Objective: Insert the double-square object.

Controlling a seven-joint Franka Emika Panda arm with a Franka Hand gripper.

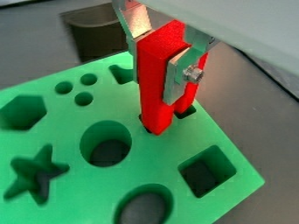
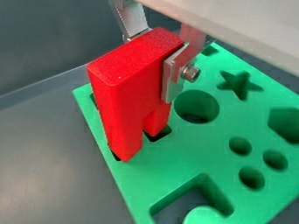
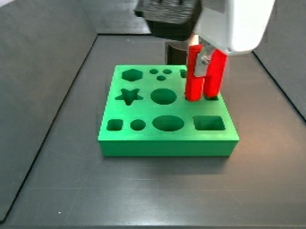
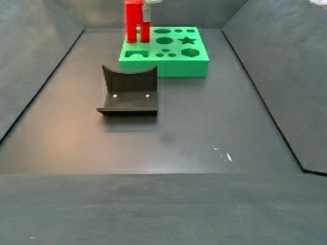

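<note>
1. I see the gripper (image 1: 163, 52) positioned over the green block (image 1: 233, 140), near one of its edges. Its flat silver fingers (image 1: 184, 72) are clamped on the double-square object (image 1: 158, 79), one plate on each side of the upper part of the peg.

2. The double-square object stands upright. In both wrist views its lower end sits at or just inside a dark slot in the block's top face (image 2: 153, 133). I cannot tell how deep it has gone in; most of its height stands above the surface.

3. In a side view the red peg (image 3: 203, 72) shows as two joined bars rising from the green block (image 3: 167, 143) along the edge farthest from the star hole, between the square hole and the far corner.

4. The block's top face carries a star hole (image 3: 131, 95), a hexagon hole (image 3: 132, 75), a large round hole (image 3: 164, 94), an oval hole (image 3: 167, 122) and a square hole (image 3: 210, 122), all unoccupied.

5. In a side view the dark grey curved piece (image 4: 129, 93) rests on the dark floor (image 4: 192, 144), near the green block (image 4: 179, 57) but not touching it. The red peg (image 4: 136, 21) stands about midway along the block's left edge there.
</note>
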